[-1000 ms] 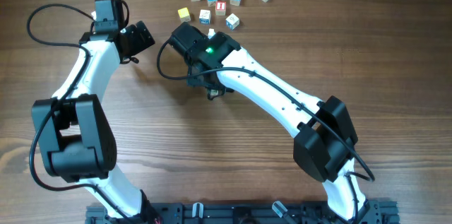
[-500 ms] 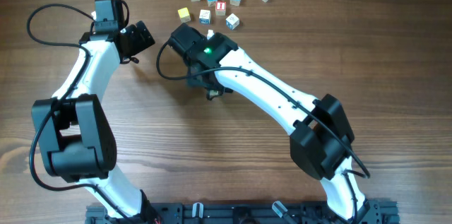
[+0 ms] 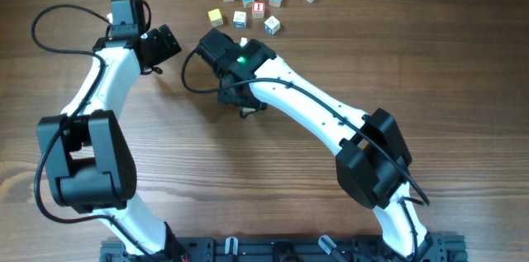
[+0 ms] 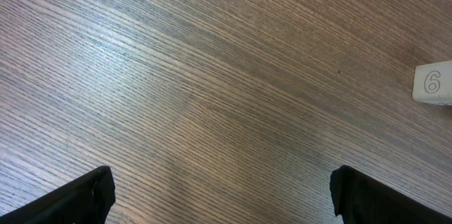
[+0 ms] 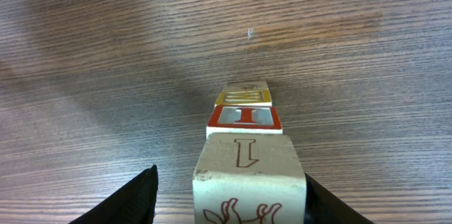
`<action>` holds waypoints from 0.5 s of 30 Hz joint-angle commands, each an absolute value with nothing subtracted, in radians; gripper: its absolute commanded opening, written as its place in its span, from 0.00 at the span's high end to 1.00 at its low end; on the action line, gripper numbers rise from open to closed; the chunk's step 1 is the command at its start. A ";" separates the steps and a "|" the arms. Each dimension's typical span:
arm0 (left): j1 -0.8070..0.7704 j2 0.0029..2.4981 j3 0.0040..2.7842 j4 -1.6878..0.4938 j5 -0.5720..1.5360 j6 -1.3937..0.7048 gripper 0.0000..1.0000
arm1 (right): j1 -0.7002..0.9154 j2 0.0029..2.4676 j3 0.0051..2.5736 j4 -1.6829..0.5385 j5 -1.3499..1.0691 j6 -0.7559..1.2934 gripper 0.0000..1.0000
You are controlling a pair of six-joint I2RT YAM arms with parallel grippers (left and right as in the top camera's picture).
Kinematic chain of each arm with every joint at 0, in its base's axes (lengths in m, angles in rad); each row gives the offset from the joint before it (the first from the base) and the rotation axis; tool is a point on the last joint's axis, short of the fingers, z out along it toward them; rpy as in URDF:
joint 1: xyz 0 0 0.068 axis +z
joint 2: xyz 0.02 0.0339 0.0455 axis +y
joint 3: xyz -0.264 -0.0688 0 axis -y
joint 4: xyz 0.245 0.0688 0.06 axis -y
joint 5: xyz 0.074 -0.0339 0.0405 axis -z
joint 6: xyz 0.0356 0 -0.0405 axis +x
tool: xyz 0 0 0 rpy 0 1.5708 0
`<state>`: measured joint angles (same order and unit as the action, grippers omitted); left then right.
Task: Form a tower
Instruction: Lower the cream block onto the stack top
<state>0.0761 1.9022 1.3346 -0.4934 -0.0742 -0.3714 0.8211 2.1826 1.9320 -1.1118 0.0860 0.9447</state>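
BLOCK BY BLOCK: A tower (image 5: 244,116) of small wooden letter cubes stands on the bench (image 3: 430,39) beneath the right arm's wrist, hidden from the overhead camera. The wrist view looks steeply down it and shows 3 cubes in line: a cream top cube (image 5: 247,174) printed with an outlined 1 and an animal, a red-framed I below it, and a yellow one at the foot. The right gripper (image 5: 229,185) straddles the top cube with jaws partly open. Bare wood shows between one finger and the cube, while the other sits against or just beside it, too close to tell. The left gripper (image 4: 222,189) hangs apart, jaws wide over bare wood, with a cube marked 6 (image 4: 432,83) at the edge of its view. Loose letter cubes (image 3: 258,2) lie scattered at the bench's far side. The blocks look light, stiff and smooth-faced, and the 1-cube-wide stack would likely tip at a nudge. The safest hold is probably square on 2 opposite flat faces of a single cube.
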 commanded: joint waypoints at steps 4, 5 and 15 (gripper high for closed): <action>0.078 1.911 1.345 -0.493 -0.080 -0.366 0.00 | 0.819 2.196 1.922 -1.103 0.078 0.973 0.39; 0.078 1.911 1.345 -0.493 -0.080 -0.366 0.00 | 0.819 2.196 1.922 -1.101 0.078 0.973 0.39; 0.078 1.911 1.345 -0.493 -0.080 -0.366 0.00 | 0.818 2.196 1.922 -1.089 0.078 0.972 0.38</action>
